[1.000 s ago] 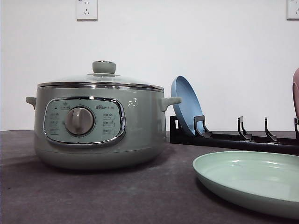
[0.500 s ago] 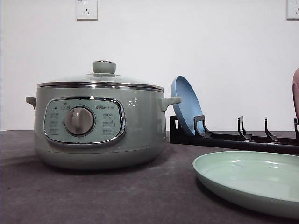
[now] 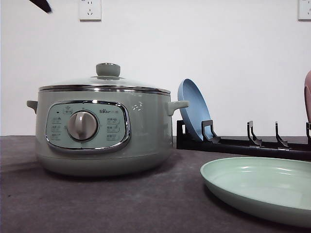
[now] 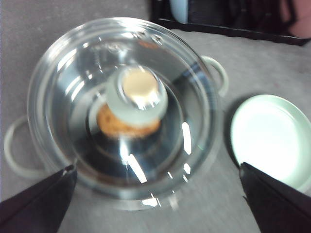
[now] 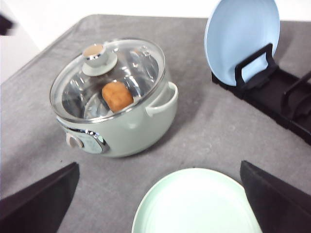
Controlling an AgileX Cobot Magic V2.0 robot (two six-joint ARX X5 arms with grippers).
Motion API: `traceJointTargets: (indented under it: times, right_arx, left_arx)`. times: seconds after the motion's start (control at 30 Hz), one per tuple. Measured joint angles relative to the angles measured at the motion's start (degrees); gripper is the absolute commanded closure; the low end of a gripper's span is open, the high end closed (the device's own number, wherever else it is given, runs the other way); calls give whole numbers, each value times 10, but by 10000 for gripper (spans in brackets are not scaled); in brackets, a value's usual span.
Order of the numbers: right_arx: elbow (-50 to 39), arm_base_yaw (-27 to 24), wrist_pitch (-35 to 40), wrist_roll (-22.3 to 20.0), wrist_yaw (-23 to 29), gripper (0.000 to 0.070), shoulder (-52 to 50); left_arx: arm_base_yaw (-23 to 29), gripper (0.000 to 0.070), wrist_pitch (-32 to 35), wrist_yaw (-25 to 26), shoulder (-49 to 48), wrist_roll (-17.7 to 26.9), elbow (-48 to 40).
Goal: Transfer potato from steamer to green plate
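Observation:
The pale green steamer point(image 3: 102, 131) stands on the left of the table with its glass lid point(image 5: 109, 77) on. The orange-brown potato point(image 5: 117, 95) lies inside and shows through the glass point(image 4: 124, 127). My left gripper point(image 4: 156, 169) hangs open above the lid, to the left of the green knob point(image 4: 137, 94), holding nothing. Nearer the table's front, my right gripper point(image 5: 159, 166) is open and empty, above the gap between steamer and green plate point(image 5: 194, 204). The green plate point(image 3: 262, 187) lies flat at the front right, with nothing on it.
A blue plate point(image 3: 193, 109) stands upright in a black rack point(image 3: 243, 143) behind the green plate. A pink object point(image 3: 307, 94) shows at the right edge. A dark arm part point(image 3: 41, 5) is at the top left. The table is covered in grey cloth point(image 3: 146, 204).
A dark part of an arm has come into the top left corner of the front view. The steamer, lid and plates have not moved.

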Motion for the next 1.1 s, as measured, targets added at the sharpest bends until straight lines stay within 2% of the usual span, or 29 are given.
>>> traceJointTargets:
  times: [0.2,0.33,0.53,0.77,0.9,1.1]
  right_arx:
    - [0,0,5,0,0,0,0]
    - [0,0,5,0,0,0,0]
    - [0,0,6,0,0,0,0]
    - [0,0,6,0,0,0,0]
    - [0,0,6,0,0,0,0]
    - [0,0,6,0,0,0,0]
  left_arx:
    - [-14,0,0,-49,98,2,72]
    - [-23,0,-1,-58,153,7,113]
    - [-40,0,0,-97,212,22,130]
    - [-43,0,0,-98,238,26,130]
    - [-48,77,-3,-99,238,26,132]
    - [-55,83,-10,-99,238,31,132]
